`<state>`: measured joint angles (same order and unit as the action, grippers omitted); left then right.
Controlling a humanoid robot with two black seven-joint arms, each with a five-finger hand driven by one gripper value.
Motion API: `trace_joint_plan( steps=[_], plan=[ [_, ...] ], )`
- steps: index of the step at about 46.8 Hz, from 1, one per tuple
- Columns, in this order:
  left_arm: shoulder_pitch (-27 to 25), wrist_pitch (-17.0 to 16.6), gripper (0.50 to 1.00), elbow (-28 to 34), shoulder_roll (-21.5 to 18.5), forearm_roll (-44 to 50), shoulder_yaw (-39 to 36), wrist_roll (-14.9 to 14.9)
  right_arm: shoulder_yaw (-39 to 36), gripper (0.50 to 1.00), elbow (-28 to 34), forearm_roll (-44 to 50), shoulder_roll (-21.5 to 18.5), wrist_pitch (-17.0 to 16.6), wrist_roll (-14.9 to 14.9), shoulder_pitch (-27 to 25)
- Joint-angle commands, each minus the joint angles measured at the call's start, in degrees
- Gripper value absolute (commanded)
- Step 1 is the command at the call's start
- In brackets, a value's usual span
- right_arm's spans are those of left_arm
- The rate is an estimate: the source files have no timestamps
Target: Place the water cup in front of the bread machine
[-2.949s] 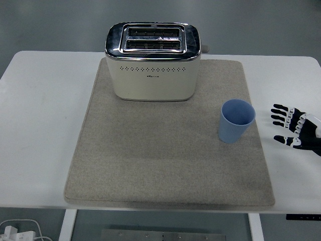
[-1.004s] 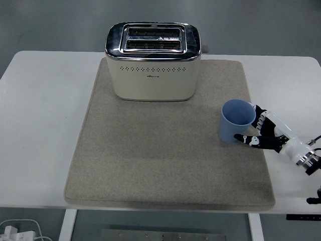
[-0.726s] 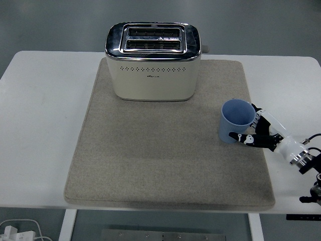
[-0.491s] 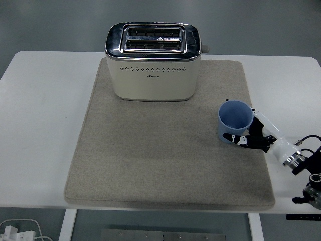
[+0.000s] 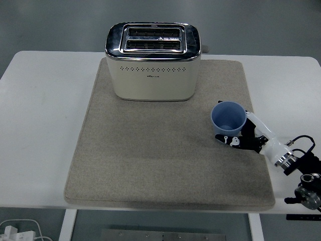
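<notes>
A: What's on the white table (image 5: pixel 40 125)?
B: One cream toaster (image 5: pixel 153 60) with two slots, one grey mat (image 5: pixel 150 160), one blue cup (image 5: pixel 228 120).
A: Robot hands?
B: One, the right hand (image 5: pixel 246 139).

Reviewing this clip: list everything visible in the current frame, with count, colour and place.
Toaster: one, cream with chrome top, far end of the mat.
Water cup: one, blue, upright, right side of the mat.
Mat: one, grey-beige, centre of the table.
Table: one, white, under everything.
Power strip: one, white, on the floor at bottom left.
Right hand: one, black and white, wrapped around the water cup.
Left hand: not in view.
</notes>
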<state>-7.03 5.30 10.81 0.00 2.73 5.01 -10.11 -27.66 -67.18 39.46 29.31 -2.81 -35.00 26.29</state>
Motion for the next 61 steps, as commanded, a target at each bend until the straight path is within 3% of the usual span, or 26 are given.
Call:
trace_joint_plan(
  steps=[1,16,23,30,37,61],
  plan=[
    [0.0,0.0,1.000,0.0,0.0,0.0,0.0,0.0,0.1,0.928,0.3,0.0,-0.5,0.0,0.0,0.0],
    [0.0,0.0,1.000,0.0,0.0,0.0,0.0,0.0,0.1,0.911,0.4,-0.1,-0.6,0.0,0.0,-0.1],
    [0.0,0.0,1.000,0.0,0.0,0.0,0.0,0.0,0.1,0.760,0.4,0.0,-0.6,-0.1,0.0,-0.1],
    [0.0,0.0,1.000,0.0,0.0,0.0,0.0,0.0,0.1,0.674,0.5,0.0,-0.6,-0.1,0.0,0.0],
    [0.0,0.0,1.000,0.0,0.0,0.0,0.0,0.0,0.1,0.500,0.6,0.0,-0.7,-0.2,0.0,1.1],
    [0.0,0.0,1.000,0.0,0.0,0.0,0.0,0.0,-0.1,0.500,0.5,-0.2,-1.7,-0.5,0.0,2.2]
  ],
)
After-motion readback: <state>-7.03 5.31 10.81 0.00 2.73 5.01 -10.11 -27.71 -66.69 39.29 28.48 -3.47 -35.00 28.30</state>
